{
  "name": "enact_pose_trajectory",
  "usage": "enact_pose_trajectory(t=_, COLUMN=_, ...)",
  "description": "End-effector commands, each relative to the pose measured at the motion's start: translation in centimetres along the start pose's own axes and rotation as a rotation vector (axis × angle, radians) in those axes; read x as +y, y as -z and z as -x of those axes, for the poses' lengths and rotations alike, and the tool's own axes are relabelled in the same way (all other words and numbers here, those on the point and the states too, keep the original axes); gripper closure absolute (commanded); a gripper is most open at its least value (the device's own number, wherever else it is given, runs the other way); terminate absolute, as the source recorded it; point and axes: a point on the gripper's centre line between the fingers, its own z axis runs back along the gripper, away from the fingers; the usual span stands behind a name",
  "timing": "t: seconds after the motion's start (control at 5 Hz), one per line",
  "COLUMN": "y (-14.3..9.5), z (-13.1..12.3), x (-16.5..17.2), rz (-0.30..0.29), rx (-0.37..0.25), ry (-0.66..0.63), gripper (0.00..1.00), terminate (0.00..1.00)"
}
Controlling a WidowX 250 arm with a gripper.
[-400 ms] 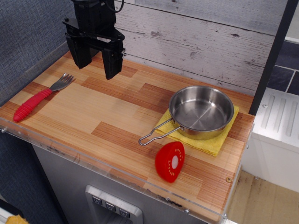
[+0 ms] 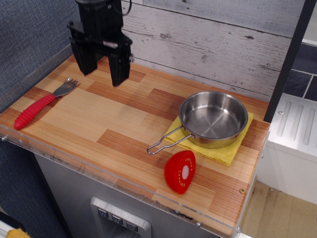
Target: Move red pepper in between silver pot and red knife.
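Observation:
The red pepper (image 2: 180, 171) stands on the wooden counter near the front edge, its cut face with the white oval centre facing forward, just in front of the pot's wire handle. The silver pot (image 2: 213, 118) sits on a yellow cloth (image 2: 232, 151) at the right. The red knife (image 2: 43, 104), with a red ribbed handle and fork tines, lies at the left. My black gripper (image 2: 102, 73) hangs open and empty above the back left of the counter, far from the pepper.
A wood-plank wall runs along the back and a grey wall along the left. A clear plastic lip lines the counter's front edge (image 2: 119, 181). A white unit (image 2: 292, 144) stands to the right of the counter.
The gripper has shifted very slightly. Nothing else has moved.

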Motion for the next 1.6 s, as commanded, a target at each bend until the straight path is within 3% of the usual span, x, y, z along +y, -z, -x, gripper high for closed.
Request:
enact_pose_trajectory(t=0.0, y=-2.1, z=1.5, x=-5.0, rz=0.055, rx=-0.062, ry=0.066, gripper=0.0, terminate=0.0)
enact_pose_trajectory(t=0.2, y=-3.0, z=2.7, x=-6.9, rz=0.051, rx=-0.102, ry=0.029, gripper=0.0, terminate=0.0)
enact_pose_trajectory(t=0.4, y=-2.3, z=3.6, x=-8.4, rz=0.081, rx=-0.074, ry=0.03, gripper=0.0, terminate=0.0)
enact_pose_trajectory(t=0.6, y=-1.1, z=4.5, x=-9.5, rz=0.049, rx=-0.067, ry=-0.006, gripper=0.0, terminate=0.0)
enact_pose_trajectory(t=1.0, y=3.1, z=5.9, x=-12.0, rz=0.069, rx=-0.033, ry=0.019, gripper=0.0, terminate=0.0)
enact_pose_trajectory(t=1.4, y=5.3, z=5.7, x=-14.2, rz=0.068, rx=-0.106, ry=0.031, gripper=0.0, terminate=0.0)
